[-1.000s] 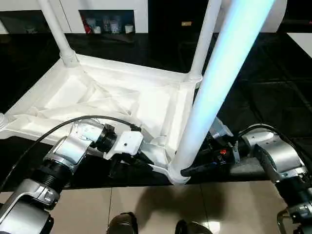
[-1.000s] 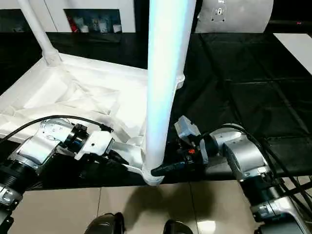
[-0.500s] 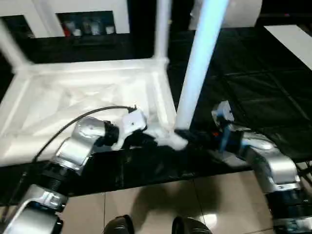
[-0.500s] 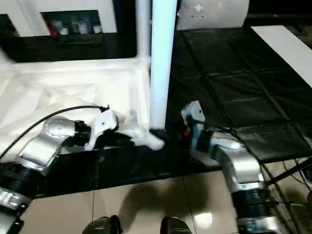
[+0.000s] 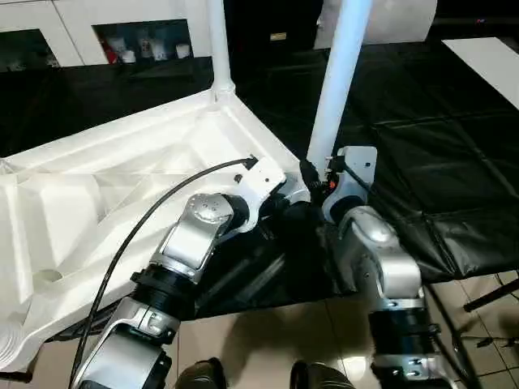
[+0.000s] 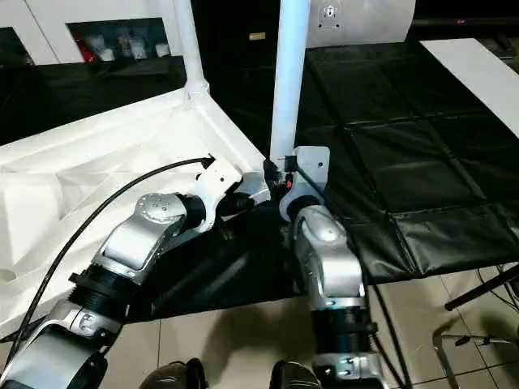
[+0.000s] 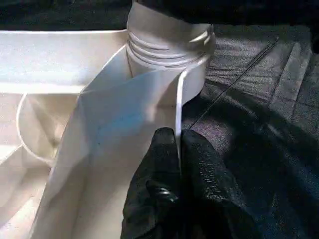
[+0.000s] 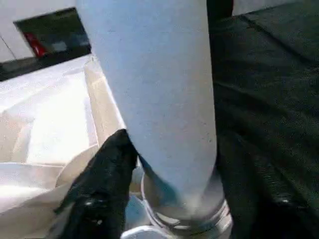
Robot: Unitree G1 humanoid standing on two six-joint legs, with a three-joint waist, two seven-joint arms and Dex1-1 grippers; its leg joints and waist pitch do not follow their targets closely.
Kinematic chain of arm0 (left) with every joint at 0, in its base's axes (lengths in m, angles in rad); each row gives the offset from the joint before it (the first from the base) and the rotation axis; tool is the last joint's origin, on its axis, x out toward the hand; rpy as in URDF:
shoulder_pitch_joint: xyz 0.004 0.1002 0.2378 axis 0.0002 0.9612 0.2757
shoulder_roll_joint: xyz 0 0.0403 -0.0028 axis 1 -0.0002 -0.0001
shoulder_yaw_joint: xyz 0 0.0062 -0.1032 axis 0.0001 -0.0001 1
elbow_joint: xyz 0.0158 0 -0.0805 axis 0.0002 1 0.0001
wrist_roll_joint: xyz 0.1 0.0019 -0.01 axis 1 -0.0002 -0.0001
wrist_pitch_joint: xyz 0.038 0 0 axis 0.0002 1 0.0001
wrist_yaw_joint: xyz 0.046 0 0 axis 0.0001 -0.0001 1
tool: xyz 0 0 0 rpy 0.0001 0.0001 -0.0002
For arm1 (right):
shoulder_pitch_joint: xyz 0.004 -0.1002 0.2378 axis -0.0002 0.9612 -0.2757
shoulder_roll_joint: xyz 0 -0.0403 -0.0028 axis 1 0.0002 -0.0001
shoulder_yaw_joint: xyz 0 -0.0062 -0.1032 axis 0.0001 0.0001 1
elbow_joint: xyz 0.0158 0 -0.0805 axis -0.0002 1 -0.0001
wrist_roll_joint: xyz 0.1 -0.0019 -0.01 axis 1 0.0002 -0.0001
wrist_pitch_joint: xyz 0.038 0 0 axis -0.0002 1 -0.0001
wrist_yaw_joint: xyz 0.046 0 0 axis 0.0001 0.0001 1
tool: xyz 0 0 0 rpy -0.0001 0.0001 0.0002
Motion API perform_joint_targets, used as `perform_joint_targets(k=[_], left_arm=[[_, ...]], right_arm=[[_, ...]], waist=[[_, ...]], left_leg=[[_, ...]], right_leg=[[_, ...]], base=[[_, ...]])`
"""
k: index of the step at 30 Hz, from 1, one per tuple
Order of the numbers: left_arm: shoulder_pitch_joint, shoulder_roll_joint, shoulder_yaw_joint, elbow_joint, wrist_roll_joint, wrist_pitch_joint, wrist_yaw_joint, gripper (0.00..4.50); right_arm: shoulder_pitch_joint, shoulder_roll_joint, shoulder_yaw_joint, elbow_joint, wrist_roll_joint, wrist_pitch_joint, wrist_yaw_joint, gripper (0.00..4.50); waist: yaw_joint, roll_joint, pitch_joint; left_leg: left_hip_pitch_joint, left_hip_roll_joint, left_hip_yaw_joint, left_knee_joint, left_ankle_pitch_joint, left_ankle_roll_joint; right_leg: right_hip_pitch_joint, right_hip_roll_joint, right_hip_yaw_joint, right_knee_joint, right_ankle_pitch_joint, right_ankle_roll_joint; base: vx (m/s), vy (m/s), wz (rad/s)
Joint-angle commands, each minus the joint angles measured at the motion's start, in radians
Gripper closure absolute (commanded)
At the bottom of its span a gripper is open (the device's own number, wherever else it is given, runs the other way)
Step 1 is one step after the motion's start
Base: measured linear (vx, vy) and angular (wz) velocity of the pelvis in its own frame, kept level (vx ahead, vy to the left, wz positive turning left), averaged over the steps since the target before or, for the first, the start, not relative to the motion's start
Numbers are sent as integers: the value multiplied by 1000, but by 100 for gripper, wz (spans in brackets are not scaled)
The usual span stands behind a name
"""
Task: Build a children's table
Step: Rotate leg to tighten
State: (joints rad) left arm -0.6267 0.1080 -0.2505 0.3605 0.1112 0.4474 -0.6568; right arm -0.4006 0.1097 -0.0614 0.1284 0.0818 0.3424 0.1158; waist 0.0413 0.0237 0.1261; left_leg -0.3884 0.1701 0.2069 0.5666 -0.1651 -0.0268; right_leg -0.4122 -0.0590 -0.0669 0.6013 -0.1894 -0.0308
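table top: the children's table [image 5: 122, 186] lies upside down on the black-covered counter [image 5: 422, 146], ribbed underside facing up, reaching away from the two hands toward the robot's left.
near corner: the round corner socket [image 7: 167, 47] sits just ahead of both hands, well in from the counter's front edge.
near leg: a white tube leg [image 5: 339, 77] stands upright in that socket, rising straight up between the two hands.
far leg: a second leg [image 5: 217, 44] stands upright in the next corner socket, farther from the hands.
left hand: the left hand [image 7: 178, 149] has its two black fingers [image 7: 162, 164] pressed together on the thin white rim of the table top [image 7: 178, 109], just short of the corner socket; the rim passes up between the fingertips.
right hand: the right hand [image 8: 167, 164] sits at the foot of the near leg, one black finger [image 8: 102, 184] on each side of the tube, just above the socket; whether the fingers press on the leg or stand a little off it i cannot tell.
arms: both silver forearms reach forward and meet at the same corner, the left hand on the table-top side, the right hand on the side of the bare counter.
floor: tiled floor below the counter's front edge.
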Motion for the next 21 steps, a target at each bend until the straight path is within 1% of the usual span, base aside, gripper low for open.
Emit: perform_joint_targets(k=[1,2,3,4,5,6,7,8,11,12,14,15,16,17,18,19,20,21], left_arm=[[-24,-3,25,-10,-33,-57,27,450],[-13,24,24,-17,-36,-71,-1,450],[-12,26,24,-17,-37,-72,-3,450],[-3,46,18,-21,-38,-87,-29,450],[6,65,14,-22,-37,-96,-50,450],[18,90,8,-24,-37,-114,-80,450],[33,127,0,-26,-38,-140,-127,450],[37,136,-2,-26,-38,-146,-138,450],[61,203,-23,-27,-48,-219,-250,450],[67,220,-29,-28,-50,-230,-277,450],[72,253,-43,-23,-55,-276,-333,450],[75,281,-59,-16,-57,-318,-381,450],[78,307,-72,-12,-67,-363,-443,450],[80,326,-81,-9,-82,-385,-493,450],[80,335,-84,-9,-90,-392,-521,450],[77,355,-95,-5,-103,-413,-578,450],[77,355,-95,-5,-103,-413,-578,450],[75,366,-101,1,-108,-436,-611,450]], right_arm=[[3,4,45,12,61,-6,86,151],[1,-40,43,7,69,-18,149,142],[1,-43,43,7,69,-19,152,139],[4,-74,42,1,74,-28,196,133],[7,-105,39,-6,83,-32,238,122],[11,-142,33,-12,99,-30,290,108],[17,-204,29,-18,115,-33,376,93],[17,-219,29,-18,117,-37,397,93],[22,-324,44,-14,142,-57,556,54],[22,-350,49,-11,148,-62,595,50],[20,-395,59,-9,160,-60,669,44],[17,-431,72,-4,168,-62,735,44],[14,-470,90,0,180,-58,813,44],[11,-505,109,4,195,-56,888,44],[10,-525,121,3,207,-55,938,44],[5,-560,147,-1,234,-45,1034,44],[5,-560,147,-1,234,-45,1034,44],[0,-575,159,-1,245,-40,1083,44]], waist=[[4,0,-77],[4,-1,-78],[4,-3,-79],[2,-2,-80],[2,-6,-83],[3,-5,-83],[4,-7,-84],[3,-6,-84],[4,-6,-83],[7,-5,-84],[10,-4,-83],[10,-6,-83],[15,-5,-83],[18,-5,-84],[21,-4,-82],[30,-3,-81],[34,-2,-81],[35,-3,-79]], left_leg=[[19,60,-39,-53,-117,83],[17,60,-40,-52,-113,84],[15,59,-41,-51,-108,87],[11,57,-40,-47,-88,102],[12,58,-39,-46,-82,107],[10,56,-39,-44,-76,119],[9,57,-39,-42,-73,127],[10,57,-37,-41,-72,130],[13,60,-36,-41,-79,133],[14,61,-38,-40,-78,135],[17,65,-37,-41,-80,137],[17,65,-37,-40,-80,138],[17,65,-38,-40,-85,144],[18,65,-36,-38,-87,145],[19,68,-36,-39,-88,145],[20,70,-33,-37,-102,146],[22,71,-32,-37,-109,143],[20,71,-32,-37,-113,140]], right_leg=[[57,-94,60,-72,-107,-206],[61,-94,60,-69,-95,-208],[64,-94,59,-68,-82,-208],[66,-94,59,-63,-38,-218],[68,-93,59,-63,-29,-220],[69,-95,59,-61,-15,-228],[72,-95,59,-59,-11,-229],[69,-93,59,-58,-11,-231],[66,-93,58,-60,-39,-233],[67,-92,57,-59,-39,-237],[64,-92,57,-57,-40,-244],[62,-92,57,-56,-39,-248],[63,-93,56,-56,-42,-251],[63,-92,56,-56,-43,-251],[62,-91,56,-54,-43,-251],[58,-93,57,-56,-57,-254],[55,-93,57,-56,-70,-255],[55,-93,57,-57,-82,-253]], base=[[0,0,0],[0,0,0],[0,0,0],[0,0,0],[0,0,0],[0,0,0],[0,0,0],[0,0,0],[0,0,0],[0,0,0],[0,0,0],[0,0,0],[0,0,0],[0,0,0],[0,0,0],[0,0,0],[0,0,0],[0,0,0]])
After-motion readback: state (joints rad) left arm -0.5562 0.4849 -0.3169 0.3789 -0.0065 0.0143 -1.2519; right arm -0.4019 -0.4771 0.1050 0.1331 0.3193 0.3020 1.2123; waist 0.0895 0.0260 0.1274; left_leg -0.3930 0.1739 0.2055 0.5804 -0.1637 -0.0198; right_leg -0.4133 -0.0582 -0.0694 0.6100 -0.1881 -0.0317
